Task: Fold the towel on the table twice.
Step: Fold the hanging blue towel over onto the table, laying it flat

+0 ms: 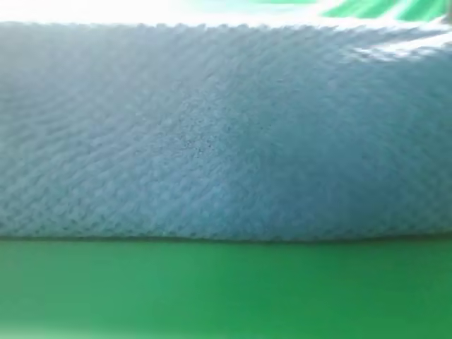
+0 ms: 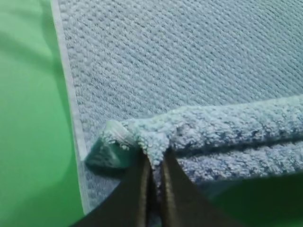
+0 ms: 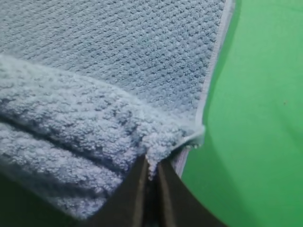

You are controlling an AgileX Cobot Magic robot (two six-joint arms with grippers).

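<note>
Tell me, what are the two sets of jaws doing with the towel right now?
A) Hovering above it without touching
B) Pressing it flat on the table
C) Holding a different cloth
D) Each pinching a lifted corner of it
D: in the wrist views, the left gripper and the right gripper each have their jaws closed on a bunched corner of the towel, raised over the flat layer.

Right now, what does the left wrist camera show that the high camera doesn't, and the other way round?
Only the left wrist view shows the left gripper pinching a lifted fold of the towel near its pale side edge. Only the high view shows the towel's full width as one blurry band, with no grippers. Both show blue-grey waffle cloth on the green table.
</note>
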